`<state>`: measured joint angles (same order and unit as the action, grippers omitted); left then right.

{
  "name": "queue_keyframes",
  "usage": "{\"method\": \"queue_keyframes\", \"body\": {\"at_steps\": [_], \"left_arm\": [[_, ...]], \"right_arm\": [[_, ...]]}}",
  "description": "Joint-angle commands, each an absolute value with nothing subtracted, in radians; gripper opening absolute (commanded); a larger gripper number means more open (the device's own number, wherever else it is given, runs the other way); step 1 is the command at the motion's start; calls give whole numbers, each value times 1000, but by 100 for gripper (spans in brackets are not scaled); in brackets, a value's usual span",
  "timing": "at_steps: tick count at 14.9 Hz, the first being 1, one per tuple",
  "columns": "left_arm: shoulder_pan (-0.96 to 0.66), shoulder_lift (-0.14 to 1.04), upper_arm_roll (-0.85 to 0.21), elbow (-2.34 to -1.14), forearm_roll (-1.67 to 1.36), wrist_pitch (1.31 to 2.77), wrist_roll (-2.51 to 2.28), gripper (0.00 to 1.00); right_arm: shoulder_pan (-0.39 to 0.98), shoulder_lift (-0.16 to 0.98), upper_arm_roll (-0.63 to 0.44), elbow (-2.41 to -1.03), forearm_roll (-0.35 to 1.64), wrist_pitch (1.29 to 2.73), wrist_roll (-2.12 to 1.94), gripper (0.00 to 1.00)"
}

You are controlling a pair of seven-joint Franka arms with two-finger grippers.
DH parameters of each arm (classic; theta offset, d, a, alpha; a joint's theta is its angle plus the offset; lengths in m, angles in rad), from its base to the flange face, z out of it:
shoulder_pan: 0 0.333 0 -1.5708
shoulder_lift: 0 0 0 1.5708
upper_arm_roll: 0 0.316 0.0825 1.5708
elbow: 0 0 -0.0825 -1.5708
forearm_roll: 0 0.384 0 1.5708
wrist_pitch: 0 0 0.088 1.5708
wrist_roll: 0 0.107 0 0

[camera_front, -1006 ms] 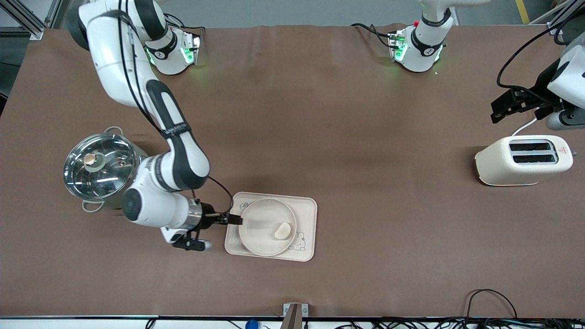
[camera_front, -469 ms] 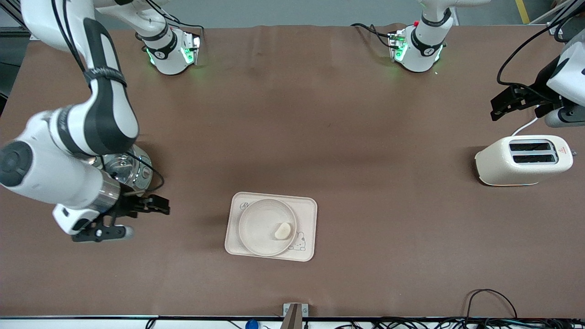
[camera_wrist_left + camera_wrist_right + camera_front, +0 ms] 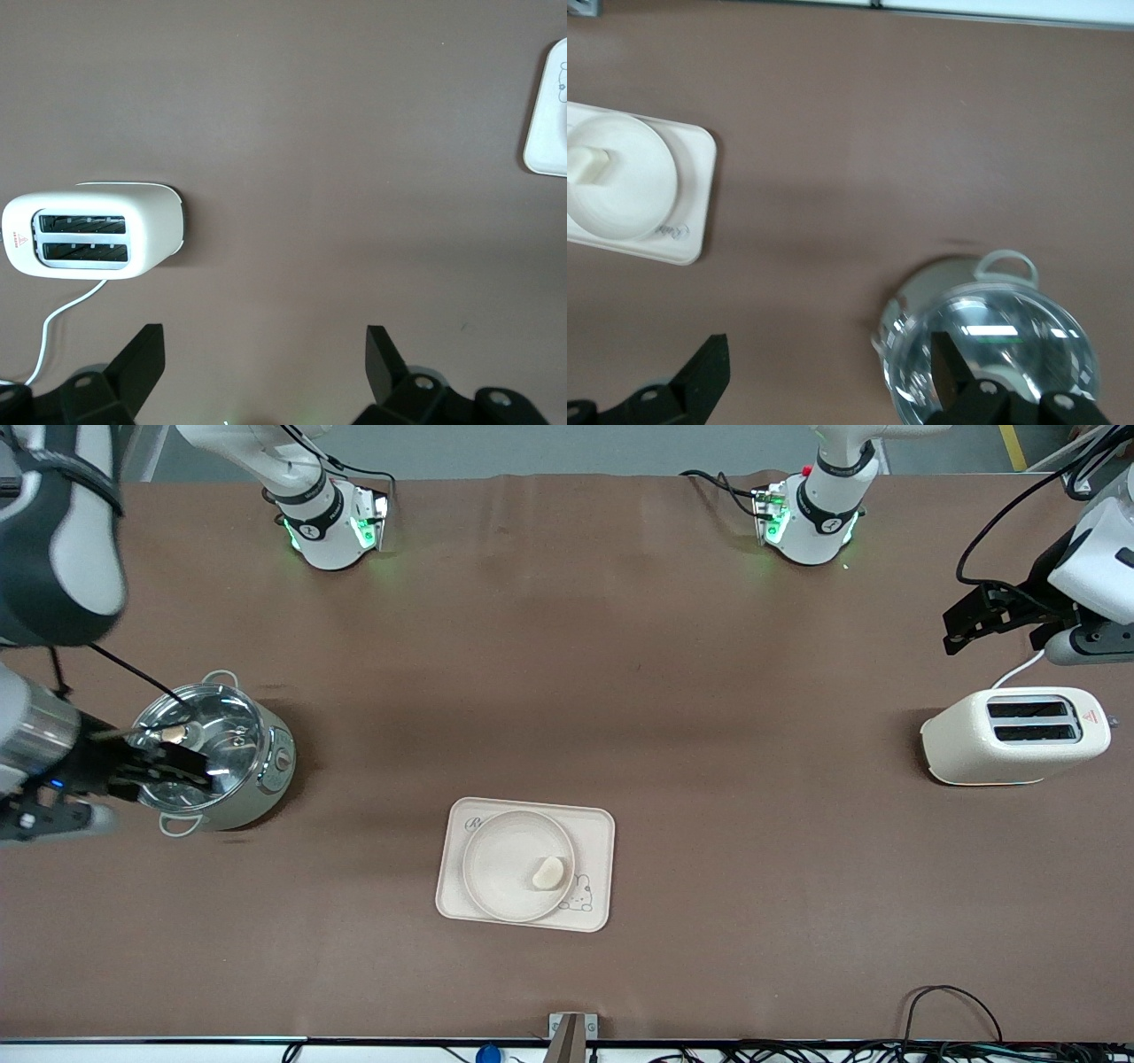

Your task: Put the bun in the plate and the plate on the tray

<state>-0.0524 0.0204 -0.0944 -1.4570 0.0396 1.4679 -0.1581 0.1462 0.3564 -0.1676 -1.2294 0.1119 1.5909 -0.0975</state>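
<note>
The pale bun [image 3: 549, 872] lies in the round cream plate [image 3: 500, 864]. The plate sits on the rectangular rabbit tray [image 3: 595, 825], mid-table. The right wrist view also shows the bun [image 3: 589, 164], plate [image 3: 629, 199] and tray [image 3: 691, 208]. My right gripper [image 3: 197, 766] is open and empty, up over the steel pot and well clear of the tray; its own view shows it too [image 3: 828, 354]. My left gripper [image 3: 953, 629] is open and empty, waiting in the air by the toaster; it also shows in the left wrist view [image 3: 264, 345], where a tray corner [image 3: 549, 124] shows.
A lidded steel pot [image 3: 213, 748] stands toward the right arm's end of the table and shows in the right wrist view [image 3: 992, 354]. A cream toaster [image 3: 1014, 735] with a white cord stands toward the left arm's end and shows in the left wrist view [image 3: 93, 235].
My right gripper left the plate's rim, drew away toward the right arm's end of the table and rose over the pot. Plate, bun and tray stayed put. The left gripper barely shifted.
</note>
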Motion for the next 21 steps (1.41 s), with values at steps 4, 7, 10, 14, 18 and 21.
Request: {"method": "queue_keyframes", "body": {"at_steps": [4, 7, 10, 14, 18, 21], "left_arm": [[-48, -8, -100, -1468, 23, 1454, -143, 100], [-49, -8, -100, -1467, 25, 1447, -143, 100], [-48, -8, -101, -1466, 25, 1443, -141, 100], [-49, -8, -101, -1463, 23, 1442, -135, 100], [-49, -5, -101, -1460, 25, 1442, -120, 100], [-49, -5, -103, -1460, 23, 1442, -120, 100]], "right_arm": [[109, 154, -164, -1278, 32, 1433, -46, 100], [-15, 95, -51, -1308, 25, 1404, -49, 100], [-38, 31, -26, -1405, 25, 1422, -44, 100], [-8, -17, -34, -1471, 25, 1457, -44, 100], [14, -21, -64, -1466, 23, 1453, -52, 100], [5, -17, -64, -1466, 23, 1454, -57, 100]]}}
